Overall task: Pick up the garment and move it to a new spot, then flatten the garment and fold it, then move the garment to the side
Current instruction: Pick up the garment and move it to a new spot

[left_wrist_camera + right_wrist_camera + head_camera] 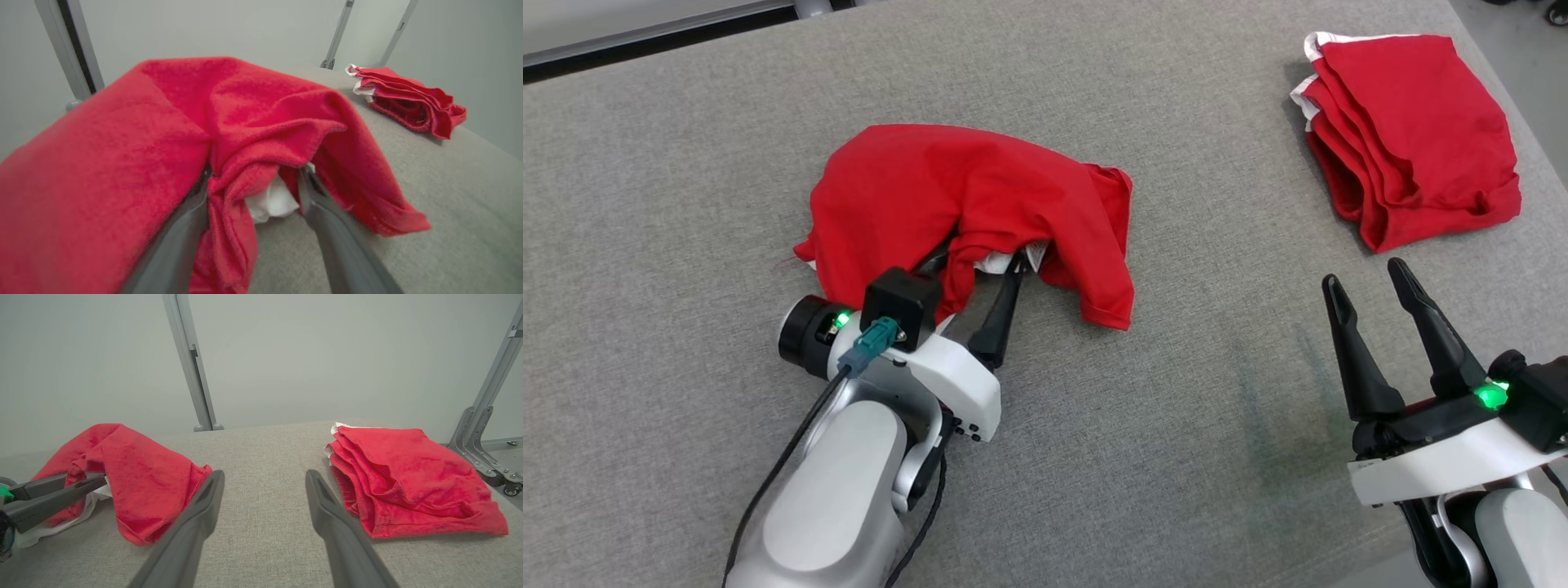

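Red crumpled cotton garment (pixel 964 188) lies on the grey woven tabletop (pixel 1176 408), well to the left of the folded red-and-white pile (pixel 1413 131). The step looks like release before flattening: the left gripper (pixel 976 269) should draw back low and straight so no fold snags. Its fingers (pixel 335 228) stand spread, cloth draped over and between them, unpinched. The right gripper (pixel 1364 275), near the pile, gapes empty.

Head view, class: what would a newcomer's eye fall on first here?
A crumpled red cloth garment lies mid-table on the grey fabric surface, draped over the open left gripper. A second red garment, folded, sits at the far right corner, beyond the open, empty right gripper.
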You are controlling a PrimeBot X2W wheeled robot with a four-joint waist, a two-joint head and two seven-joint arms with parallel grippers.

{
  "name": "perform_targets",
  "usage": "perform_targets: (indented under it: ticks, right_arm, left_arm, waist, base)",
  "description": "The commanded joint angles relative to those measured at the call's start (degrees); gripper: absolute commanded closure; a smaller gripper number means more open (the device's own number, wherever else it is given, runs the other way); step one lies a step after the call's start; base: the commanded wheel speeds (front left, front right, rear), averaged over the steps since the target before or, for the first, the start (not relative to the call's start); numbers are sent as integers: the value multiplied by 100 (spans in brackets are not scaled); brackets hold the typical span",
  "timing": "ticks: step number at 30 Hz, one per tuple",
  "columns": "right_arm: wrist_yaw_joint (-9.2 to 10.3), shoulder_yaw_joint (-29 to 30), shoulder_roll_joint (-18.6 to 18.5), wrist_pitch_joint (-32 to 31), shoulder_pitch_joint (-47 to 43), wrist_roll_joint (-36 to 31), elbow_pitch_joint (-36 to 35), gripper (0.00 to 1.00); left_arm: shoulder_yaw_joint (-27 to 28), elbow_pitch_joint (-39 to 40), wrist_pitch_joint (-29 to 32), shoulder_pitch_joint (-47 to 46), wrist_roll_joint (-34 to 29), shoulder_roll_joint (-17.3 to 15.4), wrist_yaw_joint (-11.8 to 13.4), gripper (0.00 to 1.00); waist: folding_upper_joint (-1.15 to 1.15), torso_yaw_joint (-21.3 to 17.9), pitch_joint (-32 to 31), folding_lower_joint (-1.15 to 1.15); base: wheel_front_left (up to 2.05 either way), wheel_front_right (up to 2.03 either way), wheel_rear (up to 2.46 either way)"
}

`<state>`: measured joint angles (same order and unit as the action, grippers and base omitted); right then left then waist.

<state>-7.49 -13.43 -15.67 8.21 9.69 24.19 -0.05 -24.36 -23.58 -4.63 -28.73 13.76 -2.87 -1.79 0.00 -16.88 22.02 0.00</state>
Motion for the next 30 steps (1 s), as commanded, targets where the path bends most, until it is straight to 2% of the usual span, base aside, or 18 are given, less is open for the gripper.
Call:
perform_targets:
  ticks: [1,9,13,21,30]
  right_arm:
    - [0,3,-14,67,92,13,48,0]
    - [0,32,-160,72,13,2,194,0]
    - [0,135,-216,-22,-105,-48,145,0]
    - [0,341,-202,-264,-435,-128,-44,0]
    - [0,514,-145,-470,-824,-204,-128,0]
  left_arm:
    - [-10,6,-136,39,38,-36,40,0]
    - [11,498,-686,579,168,-94,216,0]
    - [222,986,-811,975,224,-236,431,0]
    - [892,1746,-933,1760,444,-616,899,0]
    - [1214,2095,-892,2590,576,-935,1084,0]
  waist:
    - [0,60,-37,0]
    - [0,497,-443,0]
    - [0,781,-682,0]
    - [0,1305,-1084,0]
    - [0,1622,-1574,0]
  base:
    - [0,0,0]
    - [0,0,0]
    - [0,0,0]
    - [0,0,0]
    - [0,0,0]
